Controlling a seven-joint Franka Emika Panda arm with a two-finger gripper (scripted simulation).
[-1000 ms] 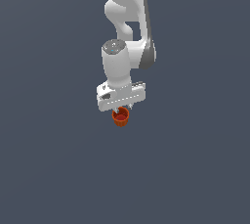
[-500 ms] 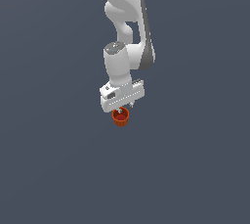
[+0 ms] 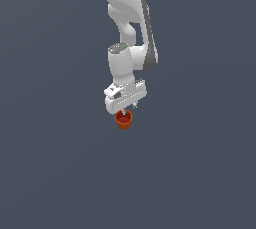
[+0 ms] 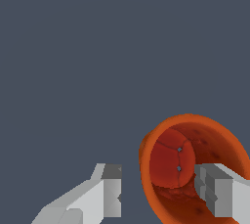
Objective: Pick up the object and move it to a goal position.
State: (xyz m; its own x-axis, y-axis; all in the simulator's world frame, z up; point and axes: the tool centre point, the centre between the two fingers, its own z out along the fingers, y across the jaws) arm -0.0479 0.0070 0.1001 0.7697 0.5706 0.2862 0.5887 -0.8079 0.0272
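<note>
A white robot arm (image 3: 127, 28) reaches down from the top of the exterior view against a plain, dark slate-grey background, and a small orange-red cup (image 3: 123, 119) sits directly under its white claw (image 3: 125, 110), with only a fingertip reaching its mouth. The cup is round, with its open mouth turned up toward the claw and its body tapering narrower toward the base. It is clearly narrower than the claw's broad white body above it. In the wrist view the cup (image 4: 195, 169) fills the space around one finger: its rim is a bright orange ring, the inside is a deeper, mottled red, and the round floor of the cup shows faint curved seams and two tiny grey dots. The two fingers are pale grey and blocky. One finger (image 4: 222, 193) is inside the cup's mouth, while the other finger (image 4: 100, 196) is outside the cup, just beside the outer wall with a thin strip of background visible between them. The claw's fingers are wide open on either side of the cup's wall, not pinching it.
</note>
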